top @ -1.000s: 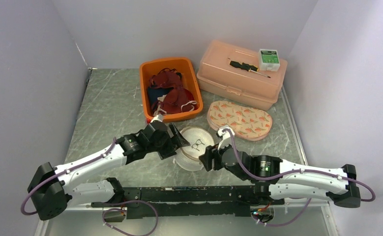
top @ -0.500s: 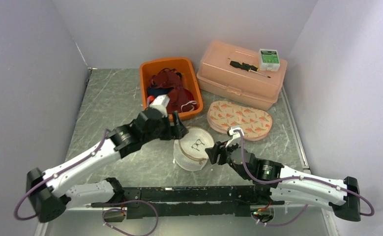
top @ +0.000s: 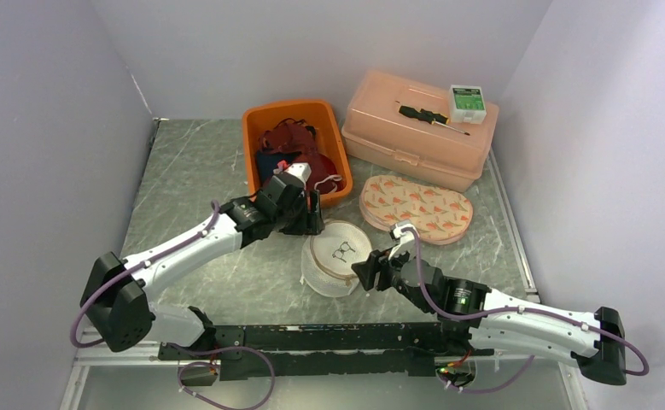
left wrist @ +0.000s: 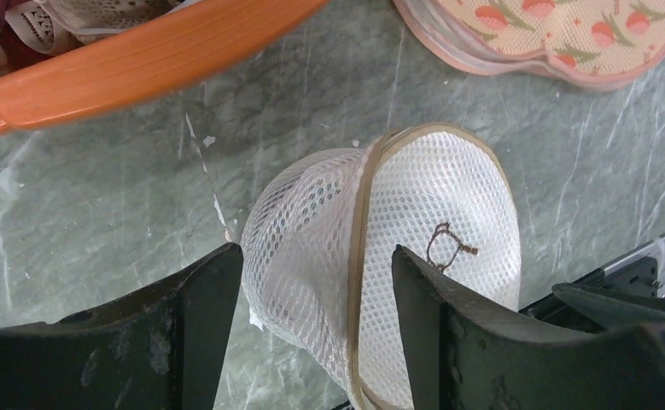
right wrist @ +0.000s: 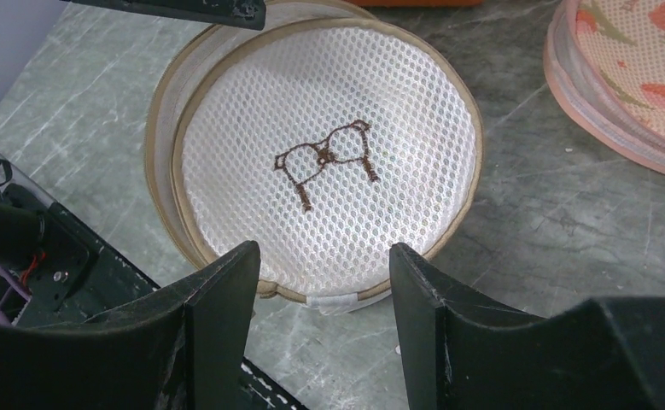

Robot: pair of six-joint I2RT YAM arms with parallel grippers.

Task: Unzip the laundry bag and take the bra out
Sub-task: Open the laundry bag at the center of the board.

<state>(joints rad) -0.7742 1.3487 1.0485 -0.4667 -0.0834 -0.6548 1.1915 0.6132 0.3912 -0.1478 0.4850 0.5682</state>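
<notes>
The laundry bag (top: 337,256) is a round white mesh case with tan trim and a brown bra emblem, lying at the table's middle. It also fills the left wrist view (left wrist: 448,205) and the right wrist view (right wrist: 329,162). The bra is hidden; nothing shows through the mesh. My left gripper (top: 312,218) is open at the bag's far edge, and its fingers straddle the tan rim (left wrist: 316,256). My right gripper (top: 364,272) is open just off the bag's near right edge (right wrist: 322,256). A small white tab (right wrist: 337,301) lies between its fingers, and it grips nothing.
An orange bin (top: 256,120) holding red garments stands just behind the left gripper. A pink lidded box (top: 414,137) with a screwdriver and a small green-white box on top sits at the back right. A peach patterned pouch (top: 414,209) lies right of the bag.
The left gripper has swung from the bag's left side to its far edge by the bin, and its jaws have narrowed a little. The right gripper shifted slightly.
</notes>
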